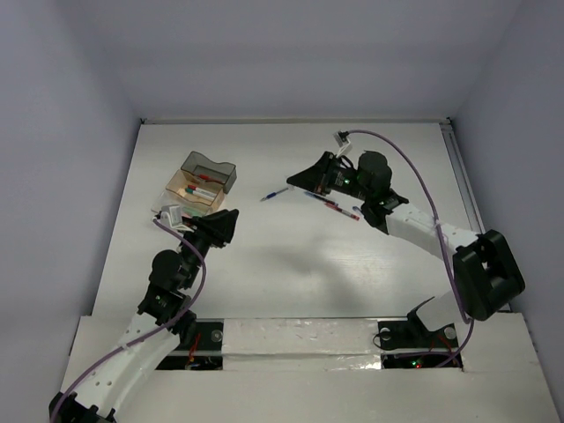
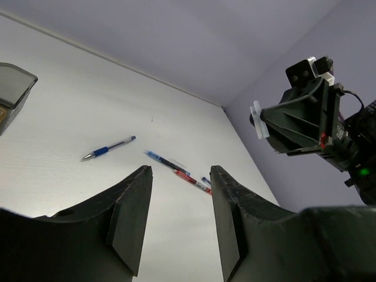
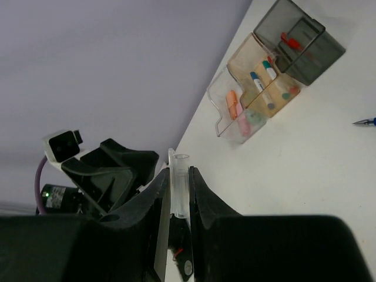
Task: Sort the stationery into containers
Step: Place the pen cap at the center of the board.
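Right, my right tool (image 3: pixel 178 172) pinches a clear tube (image 3: pixel 181 189), presumably bound for the trays (image 3: pixel 258 88); my left tool (image 2: pixel 179 176) hangs half-open, empty, facing the blue pen (image 2: pixel 108 150).

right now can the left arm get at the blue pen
Probably yes: the left gripper is open and empty, and the blue pen lies flat ahead of it with nothing in between.
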### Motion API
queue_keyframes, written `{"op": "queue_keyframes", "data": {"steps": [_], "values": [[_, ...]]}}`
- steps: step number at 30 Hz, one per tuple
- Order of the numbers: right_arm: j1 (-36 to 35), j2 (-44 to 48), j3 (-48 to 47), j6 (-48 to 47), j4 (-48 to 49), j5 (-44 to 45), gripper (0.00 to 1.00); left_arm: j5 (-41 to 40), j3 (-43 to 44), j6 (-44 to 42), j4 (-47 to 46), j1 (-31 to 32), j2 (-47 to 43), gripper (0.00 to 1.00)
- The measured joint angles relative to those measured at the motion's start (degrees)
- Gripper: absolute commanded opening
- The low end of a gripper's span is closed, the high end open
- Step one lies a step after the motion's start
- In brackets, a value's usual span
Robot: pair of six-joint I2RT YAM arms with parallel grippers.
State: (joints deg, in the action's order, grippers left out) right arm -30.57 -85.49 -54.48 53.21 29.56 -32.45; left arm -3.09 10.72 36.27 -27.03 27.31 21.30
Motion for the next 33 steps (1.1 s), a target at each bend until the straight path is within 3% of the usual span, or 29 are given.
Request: {"op": "queue_keyframes", "data": {"steps": [5, 9, 15, 21, 24, 28, 33], "values": [[-0.1, 2.4, 2.8, -2.2, -1.3, -0.7, 0.0, 0.0, 0.0, 0.0, 0.1, 0.0, 0.7, 0.41], [-2.4, 2.4, 2.6, -12.1, -14.6, 3.7, 0.03, 0.0, 0.0, 0.0, 0.1, 0.0, 1.4, 0.4], [-11.1, -3.4, -1.8, -28.0, -36.0, 14.0, 0.08, 0.0, 0.0, 0.0, 0.0, 0.0, 2.0, 0.4], [-15.5, -13.3, -5.3, -37.9, -45.6, 20.5, 0.15, -0.2, 0.0, -0.1, 0.1, 0.0, 2.2, 0.4], [-15.6, -16.1, -6.0, -41.6, -47.7, 22.6, 0.25, -0.4, 0.0, -0.2, 0.1, 0.0, 2.2, 0.4], [-15.5, -16.5, -7.3, -46.2, -48.5, 24.9, 0.54, -0.6, 0.0, -0.3, 0.1, 0.0, 2.2, 0.4], [-15.6, -16.3, -7.9, -48.8, -49.5, 26.9, 0.63, -0.7, 0.0, -0.3, 0.1, 0.0, 2.2, 0.4]]}}
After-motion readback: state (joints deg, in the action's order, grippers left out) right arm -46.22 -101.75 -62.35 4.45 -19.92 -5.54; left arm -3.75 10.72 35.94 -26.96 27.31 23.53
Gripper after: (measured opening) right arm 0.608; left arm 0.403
